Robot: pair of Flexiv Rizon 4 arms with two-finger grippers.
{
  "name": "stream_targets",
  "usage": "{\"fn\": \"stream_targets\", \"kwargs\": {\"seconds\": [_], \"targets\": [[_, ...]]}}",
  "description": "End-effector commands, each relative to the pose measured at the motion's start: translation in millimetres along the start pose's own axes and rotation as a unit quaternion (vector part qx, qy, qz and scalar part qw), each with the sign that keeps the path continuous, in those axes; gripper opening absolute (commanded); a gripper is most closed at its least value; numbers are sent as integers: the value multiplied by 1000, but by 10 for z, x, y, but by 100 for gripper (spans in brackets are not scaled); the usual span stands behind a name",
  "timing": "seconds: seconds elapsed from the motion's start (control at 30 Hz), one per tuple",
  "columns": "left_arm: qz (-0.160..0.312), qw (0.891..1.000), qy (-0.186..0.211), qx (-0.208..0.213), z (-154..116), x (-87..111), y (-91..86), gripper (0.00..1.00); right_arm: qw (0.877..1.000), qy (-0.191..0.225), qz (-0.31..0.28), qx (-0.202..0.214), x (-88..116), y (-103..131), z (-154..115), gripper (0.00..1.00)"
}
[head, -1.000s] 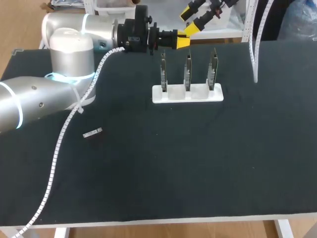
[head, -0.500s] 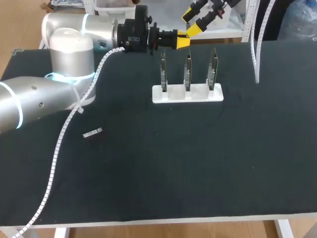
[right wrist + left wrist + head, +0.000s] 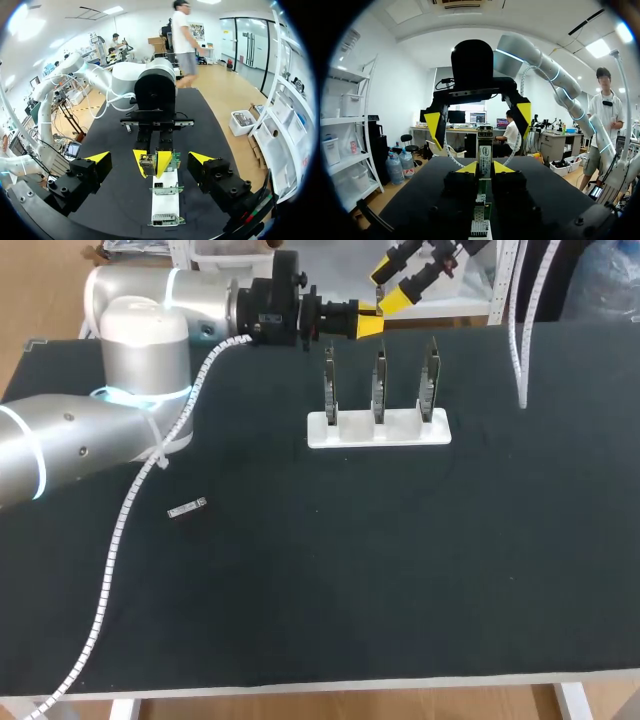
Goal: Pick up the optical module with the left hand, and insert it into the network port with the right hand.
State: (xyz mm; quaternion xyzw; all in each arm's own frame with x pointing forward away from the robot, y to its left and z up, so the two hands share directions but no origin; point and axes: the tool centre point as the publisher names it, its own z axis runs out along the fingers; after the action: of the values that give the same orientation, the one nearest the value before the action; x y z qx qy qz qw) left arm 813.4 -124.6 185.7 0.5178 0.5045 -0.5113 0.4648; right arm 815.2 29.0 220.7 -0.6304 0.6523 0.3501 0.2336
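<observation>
My left gripper (image 3: 368, 323) is held level over the table's back edge, just behind the white rack (image 3: 378, 432) of three upright port boards (image 3: 379, 385). In the left wrist view it (image 3: 485, 168) is shut on a slim optical module (image 3: 485, 152) with a white label, standing up between the yellow tips. Facing it from beyond the table's far edge, my right gripper (image 3: 392, 285) stands wide open and holds nothing. In the right wrist view my right gripper (image 3: 149, 159) is open, and the left gripper's tips (image 3: 140, 161) pinch the module (image 3: 149, 162) straight ahead, above the rack (image 3: 165, 206).
A second small module (image 3: 187, 509) lies flat on the black table at the left, beside my left arm's white cable chain (image 3: 118, 525). Another white cable (image 3: 518, 350) hangs at the back right.
My right gripper and its hanging cable have drifted slightly to the right at the back. The left arm and the held module have not moved.
</observation>
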Motion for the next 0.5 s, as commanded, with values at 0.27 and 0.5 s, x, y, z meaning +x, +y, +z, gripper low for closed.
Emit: {"fn": "stream_targets", "kwargs": {"seconds": [0.27,0.5], "targets": [[1,1000,0,-5,-2,1,-35,0,999,1,-2,-32,-27,-57,-8,100],[1,1000,0,-5,-2,1,-35,0,999,-2,-5,-34,-27,-48,-9,0]]}}
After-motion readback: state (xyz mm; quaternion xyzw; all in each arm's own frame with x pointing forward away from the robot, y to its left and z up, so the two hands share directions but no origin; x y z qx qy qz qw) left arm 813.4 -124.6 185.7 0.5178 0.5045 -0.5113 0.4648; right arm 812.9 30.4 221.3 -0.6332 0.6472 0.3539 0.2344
